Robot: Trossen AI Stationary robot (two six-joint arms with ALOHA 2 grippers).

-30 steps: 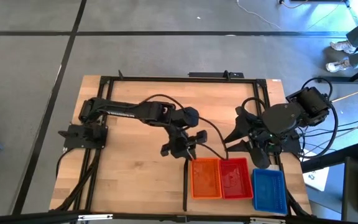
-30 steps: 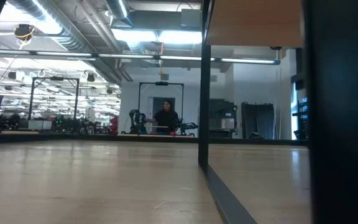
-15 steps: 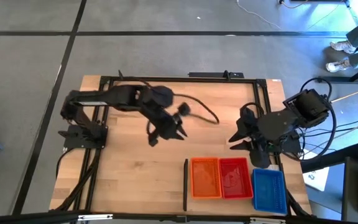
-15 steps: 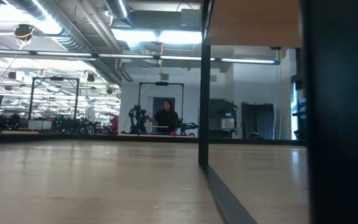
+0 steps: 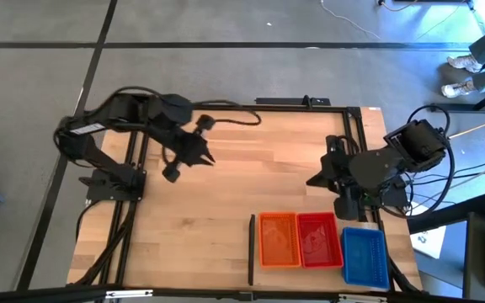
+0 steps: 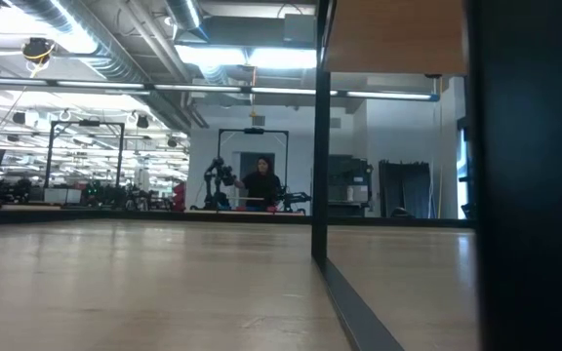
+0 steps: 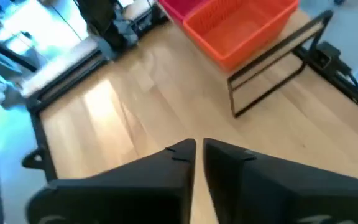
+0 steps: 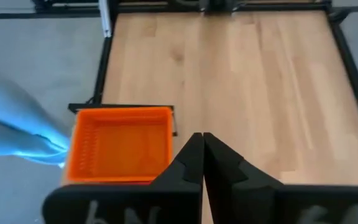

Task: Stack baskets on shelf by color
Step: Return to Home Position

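While both arms hung off the baskets, we saw the left gripper (image 7: pixel 199 146) pinched together, empty, over the shelf's (image 5: pixel 259 168) left side. The right gripper (image 8: pixel 202 138) was the same by the right rail. An orange basket, a red basket (image 5: pixel 316 241) and a blue basket (image 5: pixel 365 257) sat side by side at the near edge. We figured they'd be light, flexy mesh, so pinch a rim wall.

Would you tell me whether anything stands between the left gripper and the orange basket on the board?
Yes: a thin black divider stands upright just beside the orange basket, on the side facing the left gripper. The rest of the board between them shows only bare wood.
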